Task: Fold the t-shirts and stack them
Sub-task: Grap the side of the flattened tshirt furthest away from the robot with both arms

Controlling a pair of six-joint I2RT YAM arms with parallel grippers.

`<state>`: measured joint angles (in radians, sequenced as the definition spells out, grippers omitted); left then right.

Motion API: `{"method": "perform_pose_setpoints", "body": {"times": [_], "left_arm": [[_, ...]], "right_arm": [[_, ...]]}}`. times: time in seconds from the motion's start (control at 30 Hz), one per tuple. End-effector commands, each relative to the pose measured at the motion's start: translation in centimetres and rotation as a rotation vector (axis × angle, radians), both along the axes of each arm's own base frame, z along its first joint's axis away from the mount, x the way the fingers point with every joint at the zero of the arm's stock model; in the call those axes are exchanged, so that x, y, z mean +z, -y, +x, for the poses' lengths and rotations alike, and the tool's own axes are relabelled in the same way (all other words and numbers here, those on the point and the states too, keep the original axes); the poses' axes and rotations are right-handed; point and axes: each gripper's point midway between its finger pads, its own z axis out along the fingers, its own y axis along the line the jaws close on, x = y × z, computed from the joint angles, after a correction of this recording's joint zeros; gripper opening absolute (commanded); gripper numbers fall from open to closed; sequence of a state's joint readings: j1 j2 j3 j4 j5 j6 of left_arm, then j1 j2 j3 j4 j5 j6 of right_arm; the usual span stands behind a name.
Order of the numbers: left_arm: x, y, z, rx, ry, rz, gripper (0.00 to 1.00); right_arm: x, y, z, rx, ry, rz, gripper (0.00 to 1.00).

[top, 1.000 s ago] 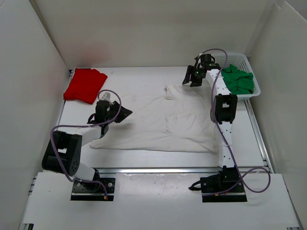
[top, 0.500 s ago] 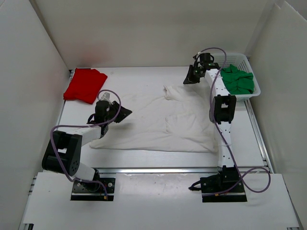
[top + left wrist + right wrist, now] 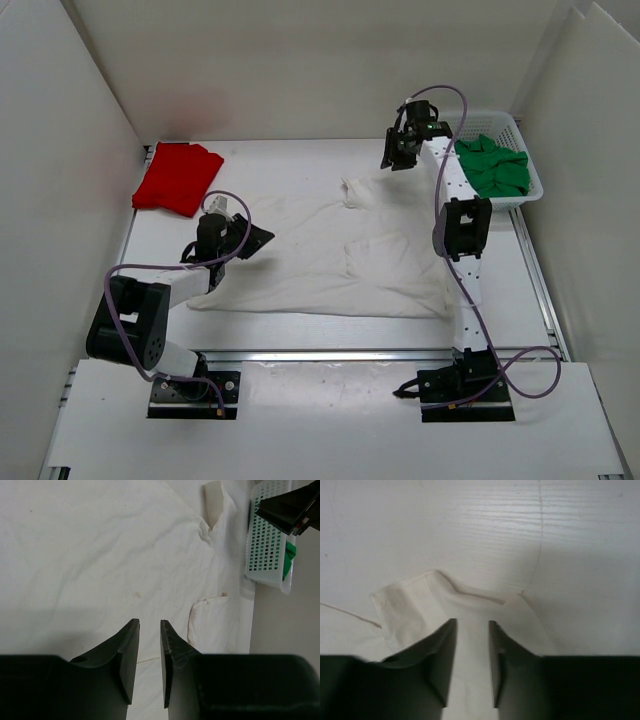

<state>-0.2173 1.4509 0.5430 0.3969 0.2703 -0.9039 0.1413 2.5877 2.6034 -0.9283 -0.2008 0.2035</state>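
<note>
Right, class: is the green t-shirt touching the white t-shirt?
Apart. The top view shows the green t-shirt lying inside the basket, while the white t-shirt lies spread outside it, with the basket's wall between them.

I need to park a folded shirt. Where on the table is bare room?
The far strip of the table is bare, bordered by the red t-shirt, the white t-shirt and the right claw. The middle is crowded: the white t-shirt covers it, left claw over its left side. The basket holding the green t-shirt fills the far right corner.
</note>
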Motion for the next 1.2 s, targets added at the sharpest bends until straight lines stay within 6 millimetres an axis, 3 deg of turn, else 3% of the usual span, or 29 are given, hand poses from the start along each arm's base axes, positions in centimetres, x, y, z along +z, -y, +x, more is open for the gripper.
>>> {"method": "perform_pose_setpoints", "body": {"times": [0.0, 0.1, 0.2, 0.37, 0.47, 0.57, 0.67, 0.83, 0.93, 1.0, 1.03, 1.1, 1.17], "left_arm": [[1.5, 0.2, 0.3, -0.007, 0.054, -0.016, 0.35], [1.0, 0.3, 0.0, -0.012, 0.046, -0.006, 0.34], [0.8, 0.4, 0.1, -0.010, 0.040, -0.011, 0.34], [0.0, 0.6, -0.3, -0.015, 0.016, -0.004, 0.34], [0.2, 0.5, -0.2, -0.012, 0.022, -0.011, 0.34], [0.6, 0.6, -0.2, -0.016, 0.030, -0.013, 0.34], [0.3, 0.7, -0.2, -0.021, 0.033, -0.009, 0.34], [0.5, 0.8, -0.3, -0.019, 0.032, -0.026, 0.34], [0.8, 0.9, -0.6, -0.024, 0.041, -0.039, 0.34], [1.0, 0.6, -0.7, -0.013, 0.051, -0.044, 0.34], [0.9, 0.6, -0.8, -0.013, 0.046, -0.044, 0.34], [0.8, 0.9, -1.2, -0.022, 0.042, -0.058, 0.34], [1.0, 1.3, -1.3, -0.038, 0.051, -0.062, 0.34]], "right_arm": [[0.2, 0.5, 1.6, 0.014, 0.051, 0.062, 0.38], [-0.2, -0.5, 1.9, 0.060, 0.091, -0.013, 0.52], [-2.4, -0.8, 1.3, 0.071, 0.045, -0.010, 0.64], [-4.9, -0.5, 0.9, 0.068, -0.005, -0.035, 0.65], [-5.8, -1.0, 0.3, 0.076, -0.037, -0.036, 0.53], [-5.7, -0.4, 0.2, 0.058, -0.046, -0.045, 0.20], [-3.7, -0.2, 0.6, 0.037, -0.008, -0.065, 0.01], [1.5, -0.5, -0.2, 0.011, 0.054, -0.144, 0.00], [2.9, -1.7, -2.9, 0.018, 0.029, -0.254, 0.00], [2.8, -2.5, -4.7, 0.039, -0.001, -0.302, 0.01], [1.2, -2.1, -5.3, 0.036, -0.046, -0.315, 0.02], [-0.1, -2.5, -6.7, 0.039, -0.110, -0.313, 0.11], [-1.4, -2.4, -7.7, 0.033, -0.151, -0.356, 0.13]]}}
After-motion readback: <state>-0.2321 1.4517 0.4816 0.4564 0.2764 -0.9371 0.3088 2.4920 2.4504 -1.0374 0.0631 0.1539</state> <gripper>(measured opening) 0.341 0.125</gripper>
